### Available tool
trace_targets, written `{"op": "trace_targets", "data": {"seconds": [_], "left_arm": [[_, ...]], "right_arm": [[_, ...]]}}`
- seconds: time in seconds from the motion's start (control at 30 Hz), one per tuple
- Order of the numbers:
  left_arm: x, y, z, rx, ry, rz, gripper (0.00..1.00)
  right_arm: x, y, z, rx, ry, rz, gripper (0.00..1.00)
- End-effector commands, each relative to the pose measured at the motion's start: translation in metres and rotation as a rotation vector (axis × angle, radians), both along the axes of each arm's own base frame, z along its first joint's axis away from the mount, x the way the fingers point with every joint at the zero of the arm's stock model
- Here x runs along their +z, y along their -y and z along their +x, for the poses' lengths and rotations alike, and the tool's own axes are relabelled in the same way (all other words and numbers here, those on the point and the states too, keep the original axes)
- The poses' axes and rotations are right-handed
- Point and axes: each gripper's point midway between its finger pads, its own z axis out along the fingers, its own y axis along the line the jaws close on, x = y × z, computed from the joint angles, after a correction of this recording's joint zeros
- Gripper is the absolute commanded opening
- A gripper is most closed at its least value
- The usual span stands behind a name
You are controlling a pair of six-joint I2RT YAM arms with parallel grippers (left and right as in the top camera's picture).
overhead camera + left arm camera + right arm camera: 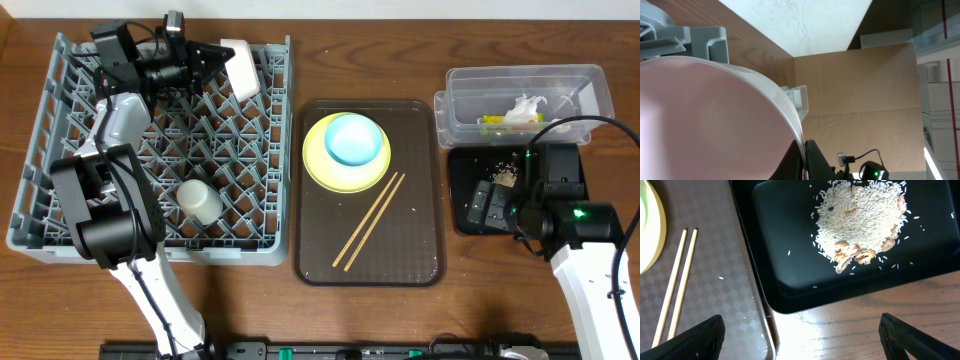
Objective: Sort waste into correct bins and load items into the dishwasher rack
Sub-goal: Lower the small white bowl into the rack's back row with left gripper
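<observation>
Left gripper (218,62) clamped on white bowl (240,66) over rack (40,130); bowl blocks its wrist view. Right gripper (800,332) wide open, empty, above rice (860,220).

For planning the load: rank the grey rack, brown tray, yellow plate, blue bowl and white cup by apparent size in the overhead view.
Largest to smallest:
1. grey rack
2. brown tray
3. yellow plate
4. blue bowl
5. white cup
</observation>
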Motion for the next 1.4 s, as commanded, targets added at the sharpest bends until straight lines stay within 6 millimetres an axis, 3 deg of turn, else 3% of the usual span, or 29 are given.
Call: {"op": "trace_targets", "data": {"seconds": [0.0, 0.47, 0.8, 1.37], "left_arm": [[-0.008, -0.004, 0.001, 0.003, 0.028, 0.015, 0.06], [0.003, 0.0, -0.013, -0.086, 0.054, -0.037, 0.06], [0.004, -0.012, -0.008, -0.047, 0.087, -0.013, 0.06], [0.006, -0.009, -0.013, -0.084, 0.129, -0.018, 0.06]], "right_arm": [[0.002, 0.006, 0.001, -0.028, 0.004, -0.008, 0.96], [0.002, 0.006, 0.0, -0.028, 0.003, -0.009, 0.96], [0.001, 0.006, -0.002, -0.028, -0.006, -0.008, 0.96], [0.001, 0.005, -0.002, -0.025, -0.005, -0.001, 0.96]]}}
